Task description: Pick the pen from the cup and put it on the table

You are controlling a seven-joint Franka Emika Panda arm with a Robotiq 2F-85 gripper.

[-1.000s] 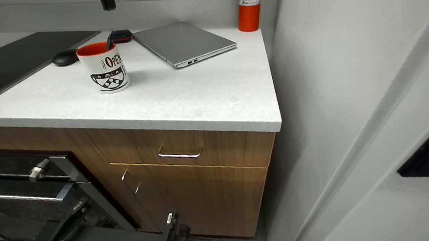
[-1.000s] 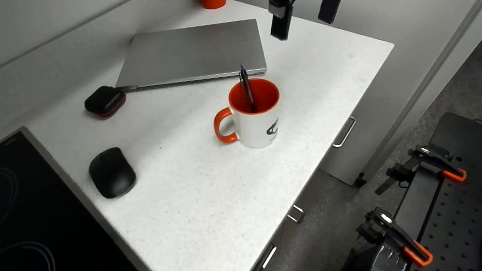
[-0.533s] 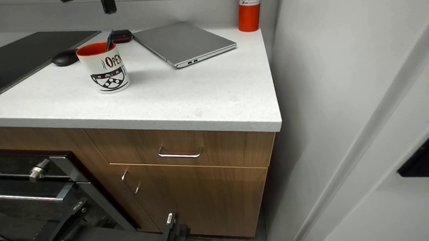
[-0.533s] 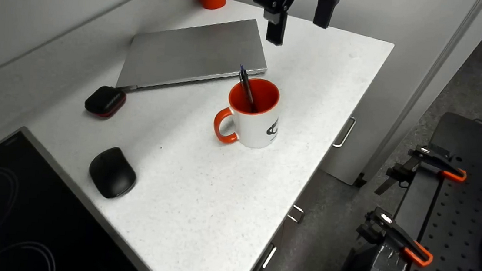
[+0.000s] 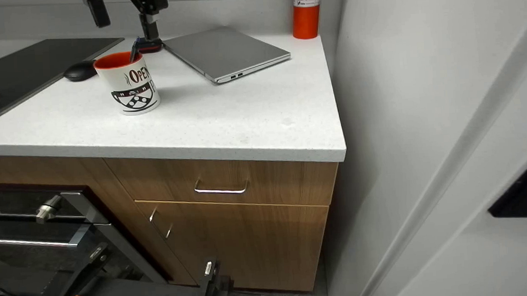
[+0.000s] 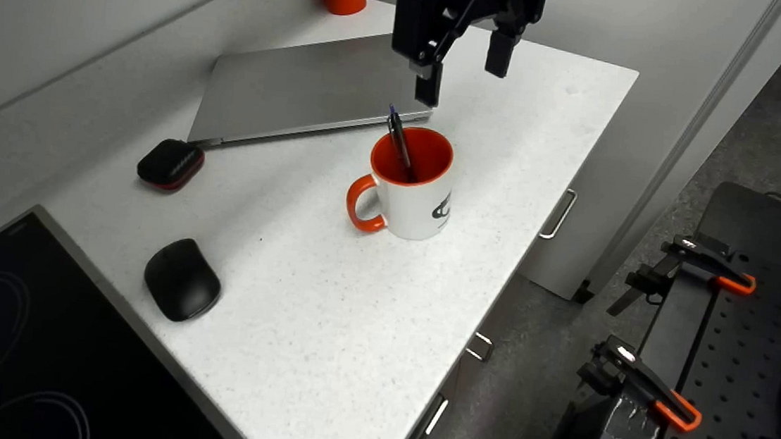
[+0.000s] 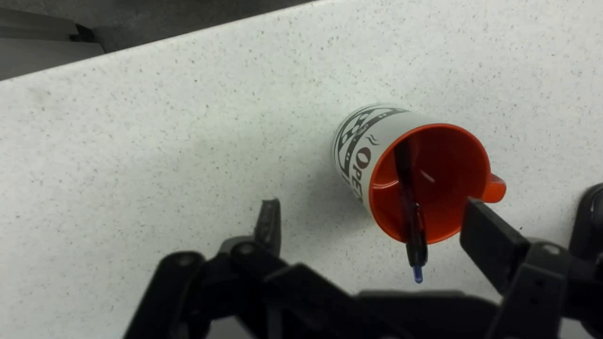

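The white mug [image 5: 127,83] with a black logo and red-orange rim stands upright on the white table [image 5: 244,117]; it also shows in an exterior view [image 6: 416,211] and the wrist view [image 7: 384,136]. The dark pen [image 6: 398,135] leans in the mug with its blue-tipped end above the rim; it also shows in an exterior view [image 5: 134,51] and the wrist view [image 7: 414,235]. My gripper [image 6: 461,88] is open and empty above the mug, also in an exterior view [image 5: 126,32]. In the wrist view the pen's upper end appears between the spread fingers [image 7: 372,202]. The pen's lower end is inside the mug.
A grey closed laptop [image 6: 317,93] lies behind the mug. A black mouse [image 6: 182,279], a small black-and-red case [image 6: 170,163] and a black cooktop [image 6: 12,342] are on the handle side. A red canister [image 5: 305,21] stands at the back corner.
My gripper has come down and closer to the mug, moving down and left in one exterior picture and down and right in another. It stays open. Mug and pen have not moved.
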